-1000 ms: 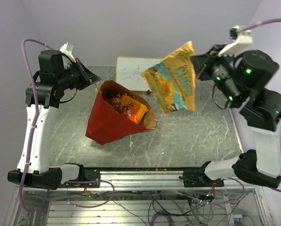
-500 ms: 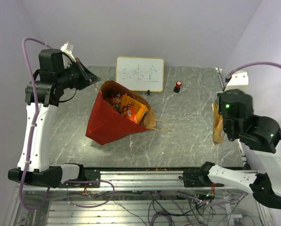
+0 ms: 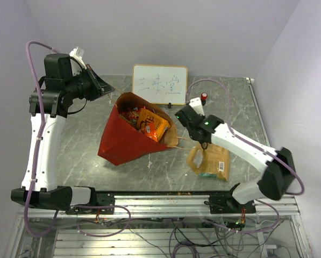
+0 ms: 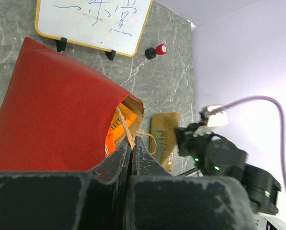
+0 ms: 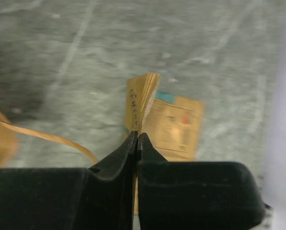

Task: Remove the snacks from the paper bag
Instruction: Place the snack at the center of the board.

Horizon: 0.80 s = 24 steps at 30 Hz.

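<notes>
While the left gripper (image 4: 131,143) pinches the paper bag (image 3: 120,141) by its string handle (image 4: 127,130), I log the right gripper (image 5: 137,137) clamped on 1 tan packet (image 3: 210,161) touching the table (image 3: 233,110).

The paper bag (image 3: 122,142) is red outside and kraft-brown inside. One chip packet (image 3: 152,123) is orange, another packet (image 3: 209,161) tan with teal. The tabletop (image 3: 230,102) is grey with white veins. The black bottle (image 3: 203,98) has a red cap.

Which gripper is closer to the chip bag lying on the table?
Right. The right gripper hangs just beyond the chip bag; the left gripper is far off, across the paper bag.
</notes>
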{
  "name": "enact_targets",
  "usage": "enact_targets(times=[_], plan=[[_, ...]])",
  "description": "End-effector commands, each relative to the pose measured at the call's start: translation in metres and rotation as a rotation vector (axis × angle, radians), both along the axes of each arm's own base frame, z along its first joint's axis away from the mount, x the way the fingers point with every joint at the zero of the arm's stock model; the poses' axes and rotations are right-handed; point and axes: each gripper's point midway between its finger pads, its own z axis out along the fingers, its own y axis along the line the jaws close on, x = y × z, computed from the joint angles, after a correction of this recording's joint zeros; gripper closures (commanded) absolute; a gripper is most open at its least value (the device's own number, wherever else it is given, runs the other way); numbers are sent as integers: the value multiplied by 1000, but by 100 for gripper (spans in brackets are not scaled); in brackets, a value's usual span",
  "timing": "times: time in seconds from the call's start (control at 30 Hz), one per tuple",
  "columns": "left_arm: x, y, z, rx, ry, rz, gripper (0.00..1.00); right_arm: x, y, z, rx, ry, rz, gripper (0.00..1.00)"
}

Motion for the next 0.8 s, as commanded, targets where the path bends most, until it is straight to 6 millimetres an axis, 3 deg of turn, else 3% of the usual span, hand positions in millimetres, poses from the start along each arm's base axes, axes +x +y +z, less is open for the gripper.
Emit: enact_targets(times=[0.0,0.1,0.27,0.43,0.63,0.77], plan=[[-5,5,16,11,-61,-10,93,27,76,-27,371,17,28,100],[-10,13,16,53,-60,3,93,37,80,-43,395,46,35,100],[-17,24,18,115,-75,31,93,55,39,-65,442,81,-38,100],[-17,36,23,169,-85,61,93,65,-1,-58,351,55,-61,100],[-9,47,28,239,-88,70,93,64,-45,-51,188,41,-77,100],[-6,41,30,213,-95,39,93,64,-68,-52,125,44,-105,100]])
